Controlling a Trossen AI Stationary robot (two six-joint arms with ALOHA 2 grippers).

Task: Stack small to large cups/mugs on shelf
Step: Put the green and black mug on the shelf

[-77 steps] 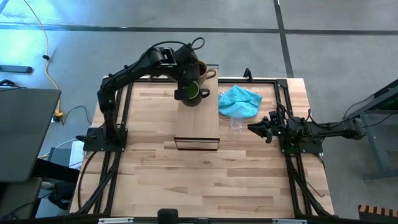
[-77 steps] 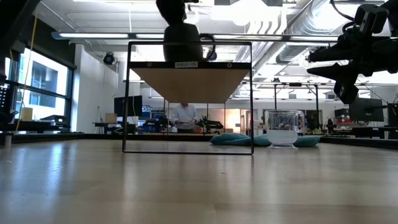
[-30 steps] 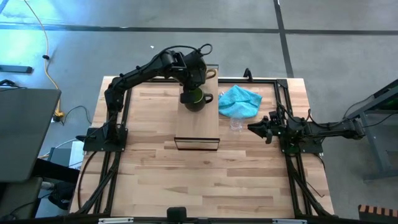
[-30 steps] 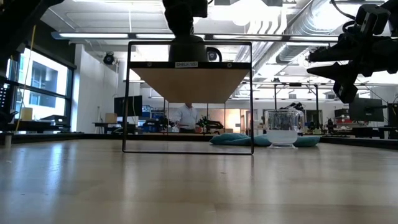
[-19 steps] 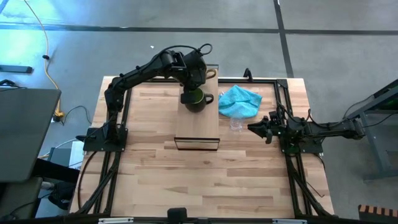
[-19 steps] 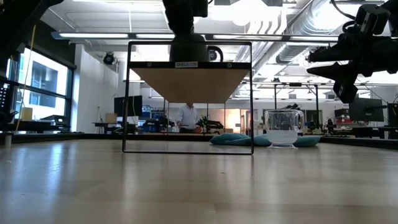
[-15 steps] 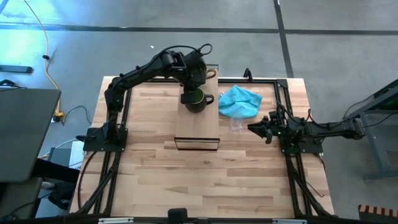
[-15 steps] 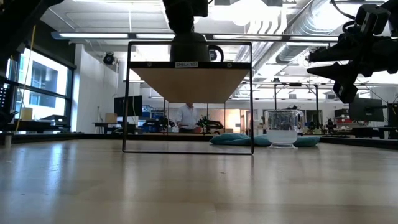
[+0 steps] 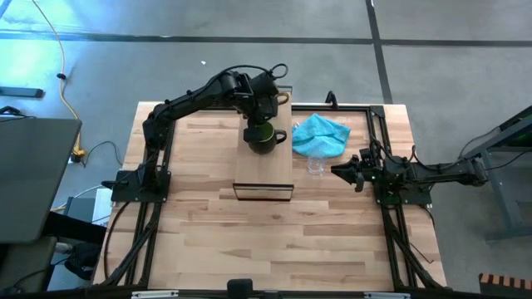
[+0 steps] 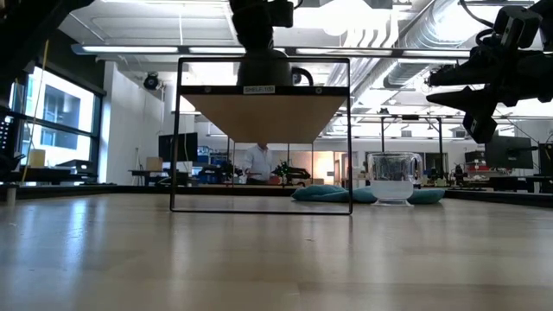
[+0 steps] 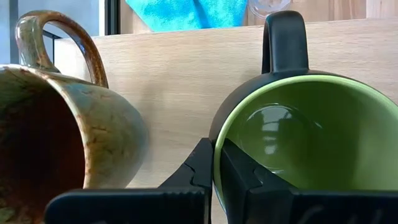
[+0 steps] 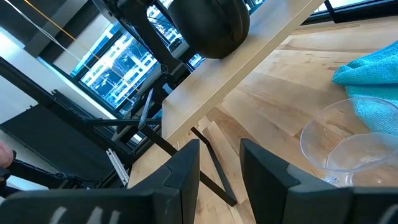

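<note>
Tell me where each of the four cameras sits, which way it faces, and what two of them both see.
High view: overhead, straight down on the table, both arms.
Low view: tabletop height, looking level at the shelf and the room.
Left wrist view: left gripper pinching the green mug rim, beside the brown mug.
Right wrist view: right gripper open, facing the glass cup.
Shared: both wrist views show the turquoise cloth.

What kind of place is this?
Probably a robotics lab in an open-plan office: two robot arms are bolted to a wooden table, with exposed ceiling ducts and desks behind where a person stands.
</note>
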